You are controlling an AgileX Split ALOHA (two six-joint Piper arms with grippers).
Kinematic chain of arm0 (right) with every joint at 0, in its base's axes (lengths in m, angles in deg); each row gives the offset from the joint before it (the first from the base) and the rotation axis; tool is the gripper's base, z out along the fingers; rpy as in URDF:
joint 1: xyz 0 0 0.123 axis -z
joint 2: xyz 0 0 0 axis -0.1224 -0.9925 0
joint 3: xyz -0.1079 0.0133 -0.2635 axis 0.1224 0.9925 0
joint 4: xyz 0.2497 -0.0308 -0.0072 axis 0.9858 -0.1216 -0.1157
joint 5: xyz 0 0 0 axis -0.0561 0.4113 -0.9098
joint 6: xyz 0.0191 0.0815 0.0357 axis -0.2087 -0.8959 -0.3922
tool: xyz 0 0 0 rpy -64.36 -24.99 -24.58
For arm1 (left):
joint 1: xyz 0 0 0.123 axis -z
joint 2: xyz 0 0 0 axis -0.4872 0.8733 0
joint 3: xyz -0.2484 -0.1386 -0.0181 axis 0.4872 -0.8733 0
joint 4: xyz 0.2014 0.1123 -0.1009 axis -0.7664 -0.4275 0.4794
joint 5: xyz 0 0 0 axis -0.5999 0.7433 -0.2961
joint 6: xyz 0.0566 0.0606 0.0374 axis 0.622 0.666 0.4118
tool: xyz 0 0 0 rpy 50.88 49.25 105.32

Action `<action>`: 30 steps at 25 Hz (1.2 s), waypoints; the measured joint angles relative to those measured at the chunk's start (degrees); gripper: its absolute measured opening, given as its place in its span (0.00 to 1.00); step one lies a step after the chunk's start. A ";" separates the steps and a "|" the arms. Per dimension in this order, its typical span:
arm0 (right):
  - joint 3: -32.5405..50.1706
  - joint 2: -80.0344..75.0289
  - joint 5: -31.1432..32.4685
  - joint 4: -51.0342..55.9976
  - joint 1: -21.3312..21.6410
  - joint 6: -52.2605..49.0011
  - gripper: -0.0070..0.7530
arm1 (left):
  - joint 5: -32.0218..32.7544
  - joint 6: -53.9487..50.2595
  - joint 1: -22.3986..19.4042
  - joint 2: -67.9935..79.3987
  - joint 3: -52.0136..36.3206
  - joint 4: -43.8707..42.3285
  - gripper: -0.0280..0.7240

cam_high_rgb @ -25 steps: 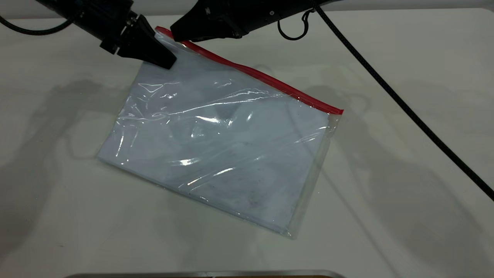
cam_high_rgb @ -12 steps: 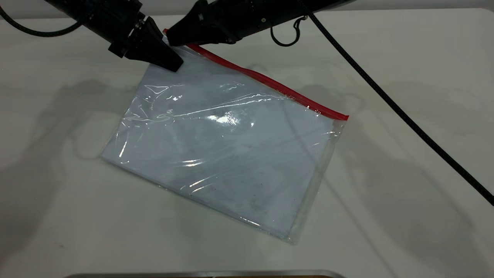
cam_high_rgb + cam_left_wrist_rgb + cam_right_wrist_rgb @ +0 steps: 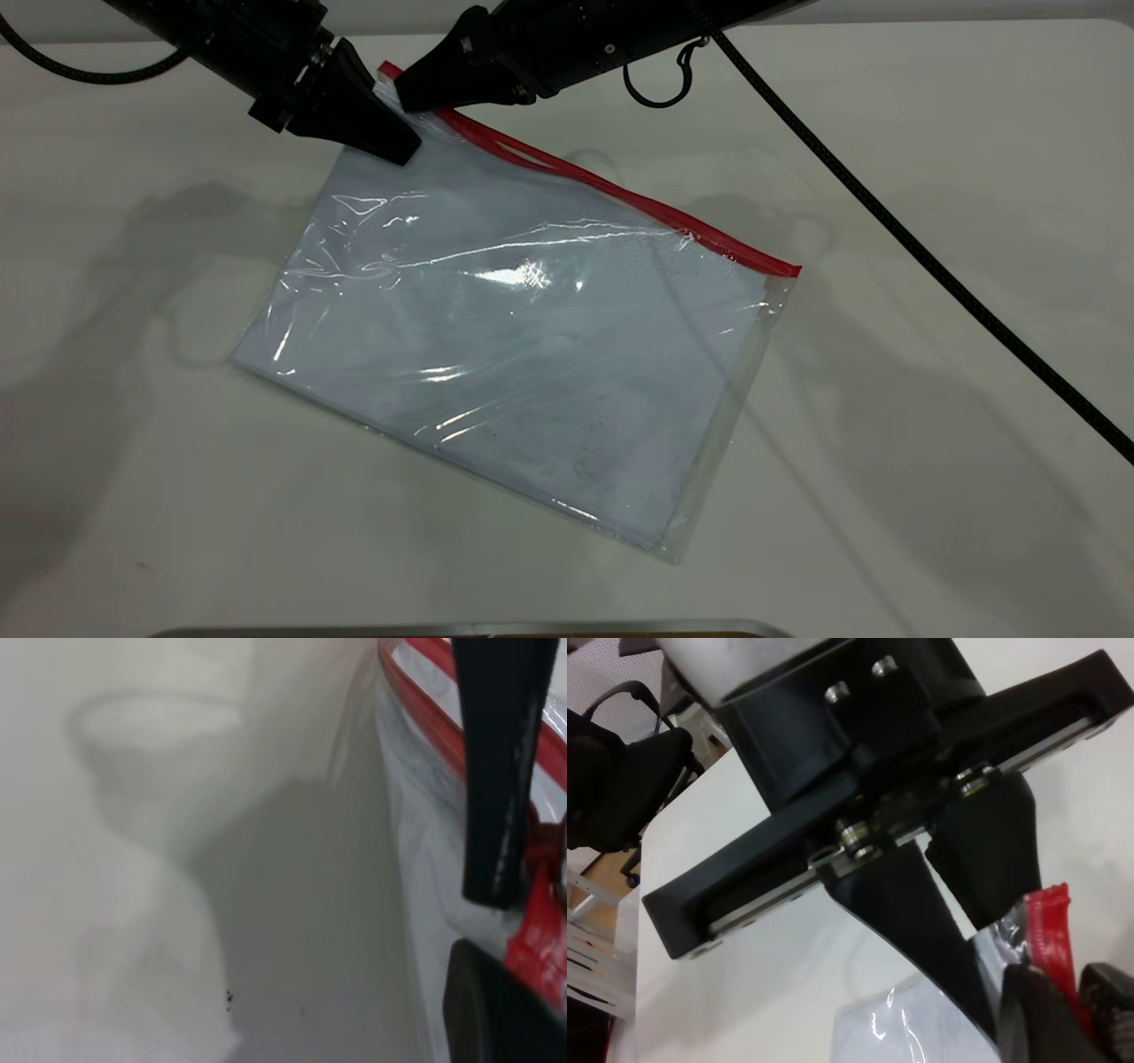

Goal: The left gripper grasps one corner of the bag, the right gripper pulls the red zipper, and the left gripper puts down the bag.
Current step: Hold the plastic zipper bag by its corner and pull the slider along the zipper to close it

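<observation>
The bag (image 3: 523, 337), a clear pouch with a white sheet inside, lies slanted on the white table. Its red zipper (image 3: 638, 199) runs along the far long side and shows two split red lines near the far-left end. My left gripper (image 3: 399, 142) is shut on the bag's far-left corner (image 3: 390, 75). My right gripper (image 3: 409, 93) is closing on the red zipper right beside it. In the right wrist view its fingers (image 3: 1041, 1019) close around the red strip (image 3: 1050, 939), with the left gripper (image 3: 921, 904) close behind. The slider tab is hidden.
A thick black cable (image 3: 930, 257) runs from the right arm across the table's right side. A thin looped cable (image 3: 660, 89) hangs under that arm. A metal edge (image 3: 461, 629) lies along the table's near side.
The right gripper has been closing on the red strip, and the strip now shows split into two lines beside it. The left gripper has held still since half a second ago.
</observation>
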 joint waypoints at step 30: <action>-1.14 1.27 4.19 -5.05 4.67 -1.34 0.05 | 7.95 5.95 -6.14 -2.09 -0.22 14.00 0.11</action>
